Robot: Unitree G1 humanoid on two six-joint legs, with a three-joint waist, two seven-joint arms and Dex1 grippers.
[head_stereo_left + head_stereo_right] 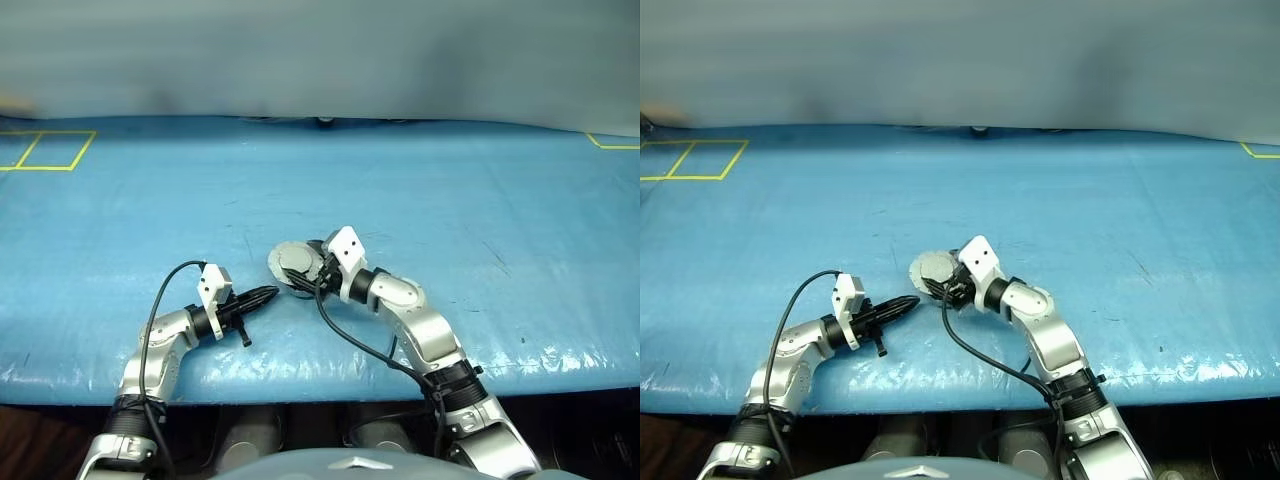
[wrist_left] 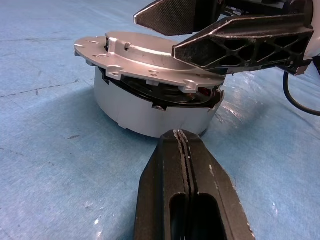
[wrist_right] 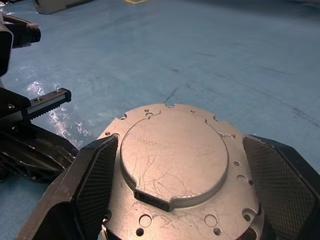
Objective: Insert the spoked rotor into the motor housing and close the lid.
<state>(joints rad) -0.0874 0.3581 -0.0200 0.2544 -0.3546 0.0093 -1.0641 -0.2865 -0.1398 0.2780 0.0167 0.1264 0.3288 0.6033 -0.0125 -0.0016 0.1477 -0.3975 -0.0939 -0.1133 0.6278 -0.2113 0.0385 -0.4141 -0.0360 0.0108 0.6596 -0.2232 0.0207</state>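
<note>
Motor housing [image 2: 150, 112] on the blue table [image 1: 450, 200], near edge: the left gripper [image 2: 186, 145], fingers closed on nothing, points at its wall. Lid [image 3: 175, 165] rests tilted over the spoked rotor [image 2: 170, 95], flanked by the right gripper's [image 3: 175, 200] 2 spread fingers.

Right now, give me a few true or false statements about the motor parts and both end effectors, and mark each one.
1. The lid sits tilted over the motor housing, not fully shut. True.
2. The spoked rotor lies on the blue table beside the housing. False: it is inside the housing, its black rim showing under the lid.
3. The left end effector is shut and holds nothing. True.
4. The right end effector is clamped shut on the lid. False: its fingers stand open on either side of the lid.
5. The left end effector grips the housing. False: its closed tip sits at the housing's wall.
</note>
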